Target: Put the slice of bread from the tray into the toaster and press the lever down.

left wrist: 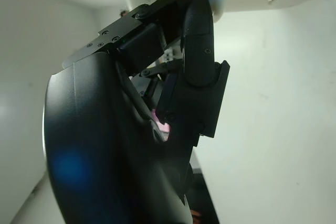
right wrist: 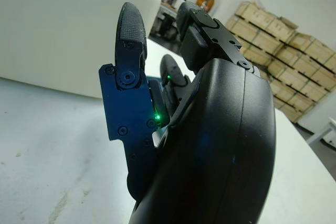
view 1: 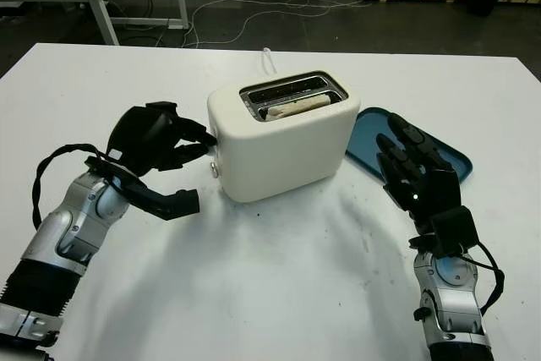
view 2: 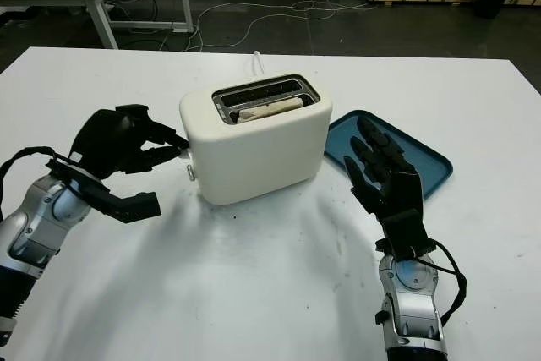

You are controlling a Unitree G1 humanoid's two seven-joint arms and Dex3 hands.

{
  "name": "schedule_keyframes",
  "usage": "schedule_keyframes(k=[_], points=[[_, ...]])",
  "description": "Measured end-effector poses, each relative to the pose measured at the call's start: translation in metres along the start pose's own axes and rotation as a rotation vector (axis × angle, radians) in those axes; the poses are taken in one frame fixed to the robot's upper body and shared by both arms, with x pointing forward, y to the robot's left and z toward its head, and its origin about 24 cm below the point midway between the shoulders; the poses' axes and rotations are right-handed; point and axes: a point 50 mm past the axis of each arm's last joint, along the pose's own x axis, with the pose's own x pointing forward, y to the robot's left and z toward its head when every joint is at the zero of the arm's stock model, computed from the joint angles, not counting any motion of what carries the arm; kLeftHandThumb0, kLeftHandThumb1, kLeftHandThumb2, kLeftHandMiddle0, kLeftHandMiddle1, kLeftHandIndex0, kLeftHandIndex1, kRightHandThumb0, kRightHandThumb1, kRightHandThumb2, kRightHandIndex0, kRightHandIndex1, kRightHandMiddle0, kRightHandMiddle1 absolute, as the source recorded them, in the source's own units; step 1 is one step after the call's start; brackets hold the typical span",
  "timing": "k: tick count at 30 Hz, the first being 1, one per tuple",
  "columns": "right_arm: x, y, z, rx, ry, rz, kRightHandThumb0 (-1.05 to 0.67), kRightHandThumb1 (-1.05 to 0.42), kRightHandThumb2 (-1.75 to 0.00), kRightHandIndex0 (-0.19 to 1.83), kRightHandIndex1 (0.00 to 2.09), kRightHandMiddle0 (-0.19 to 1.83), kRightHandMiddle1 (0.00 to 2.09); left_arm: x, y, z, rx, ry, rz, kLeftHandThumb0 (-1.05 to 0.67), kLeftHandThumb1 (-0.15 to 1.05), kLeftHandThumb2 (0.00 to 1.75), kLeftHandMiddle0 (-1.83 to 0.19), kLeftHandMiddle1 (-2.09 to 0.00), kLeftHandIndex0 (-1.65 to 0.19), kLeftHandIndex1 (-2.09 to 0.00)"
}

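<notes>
Bread (view 1: 297, 106) inside toaster (view 1: 283, 136), left hand (view 1: 161, 143) at its end

You have a white table (view 1: 279, 293) with a cream toaster (view 1: 283, 137) standing near its middle and a blue tray (view 1: 368, 143) lying just beside the toaster, on your right. A white cord (view 1: 269, 60) runs from behind the toaster toward the table's far edge.

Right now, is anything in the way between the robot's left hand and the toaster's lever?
Nothing visible is. The left hand is at the end of the cream plastic toaster, fingertips reaching to where the lever sits. The bread slice is already in the slot.
</notes>
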Motion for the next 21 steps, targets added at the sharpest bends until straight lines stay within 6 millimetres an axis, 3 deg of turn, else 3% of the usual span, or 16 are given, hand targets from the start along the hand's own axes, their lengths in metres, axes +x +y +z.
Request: schedule_keyframes(k=[14, 21], points=[[0.0, 0.001, 0.0, 0.008, 0.001, 0.003, -0.56, -0.92, -0.31, 0.46, 0.0, 0.46, 0.0, 0.0, 0.013, 0.002, 0.029, -0.006, 0.054, -0.25, 0.92, 0.26, -0.7, -1.1, -1.01, -0.06], [0.0, 0.001, 0.001, 0.007, -0.001, 0.003, -0.56, -0.92, -0.31, 0.47, 0.0, 0.47, 0.0, 0.0, 0.015, 0.0, 0.053, -0.037, 0.025, -0.17, 0.73, 0.55, -0.8, -1.06, -1.05, -0.06]])
